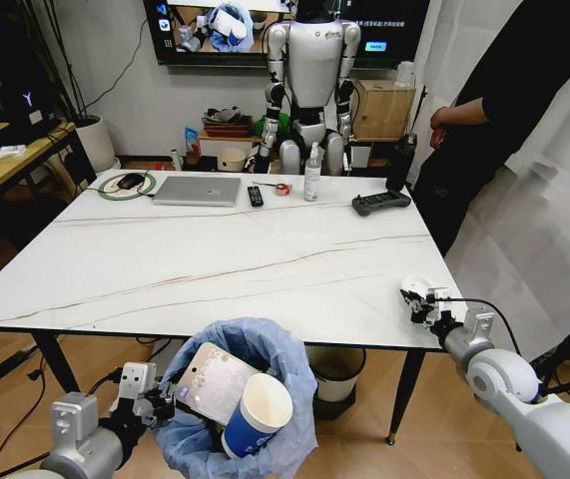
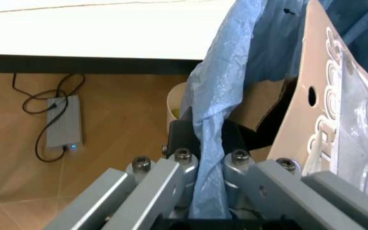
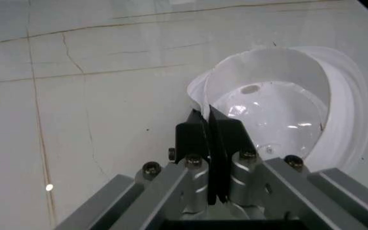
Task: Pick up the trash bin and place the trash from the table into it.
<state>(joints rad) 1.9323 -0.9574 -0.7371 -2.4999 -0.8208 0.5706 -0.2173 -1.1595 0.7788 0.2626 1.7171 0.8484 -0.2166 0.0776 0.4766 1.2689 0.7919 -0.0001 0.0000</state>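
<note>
Left fingers (image 2: pixel 182 158): pinching the trash bin (image 1: pixel 265 344) liner, below the table (image 1: pixel 215 259) front edge.
Right fingers (image 3: pixel 197 134): clamped on a white cup (image 3: pixel 280 110) rim, front right corner.

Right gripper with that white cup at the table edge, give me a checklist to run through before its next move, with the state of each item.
1. Right gripper shut on the white cup: ok, the fingers pinch its rim.
2. Cup sits over the table, near its front right corner: ok.
3. Left gripper shut on the trash bin liner: ok, the blue bag is pinched between the fingers.
4. Bin is held below the table's front edge, opening up: ok.
5. Room in the bin: cannot tell; the cardboard and the paper cup already stick out of it.
6. Cup is empty: ok.
</note>
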